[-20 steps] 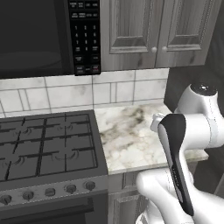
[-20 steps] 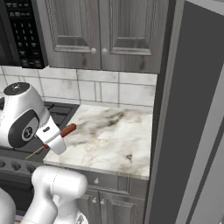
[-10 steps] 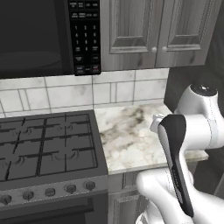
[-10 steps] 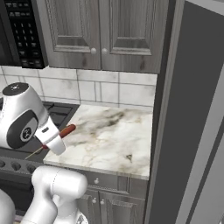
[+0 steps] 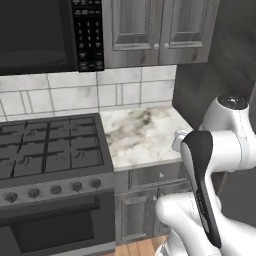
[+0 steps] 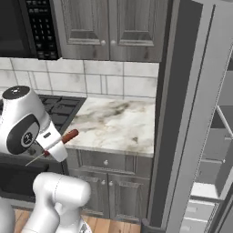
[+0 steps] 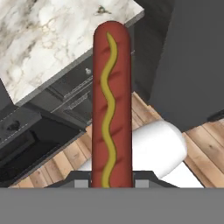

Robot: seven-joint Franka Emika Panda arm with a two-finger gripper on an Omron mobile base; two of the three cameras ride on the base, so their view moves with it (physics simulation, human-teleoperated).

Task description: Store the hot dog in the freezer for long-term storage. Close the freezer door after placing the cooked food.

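My gripper (image 6: 58, 144) is shut on the hot dog (image 6: 69, 135), a reddish-brown sausage whose thin pale stick pokes out down-left of the hand. I hold it in the air in front of the stove and left of the counter's front edge. In the hand view the hot dog (image 7: 111, 105) stands upright between the fingertips (image 7: 81, 183), with a wavy mustard line along it. At the right, the tall grey freezer door (image 6: 186, 113) stands swung open. Past it I see the freezer (image 6: 202, 191), white inside with shelves and grey bins.
A marble counter (image 6: 113, 125) lies between the black gas stove (image 5: 45, 150) and the freezer. A dark microwave (image 5: 40, 30) and grey wall cabinets (image 6: 109, 27) hang above. Wooden floor (image 7: 210, 140) shows below the hand.
The whole scene has become a little smaller as the base moved back, and the freezer's inside has come into view. The hot dog stays in the shut gripper.
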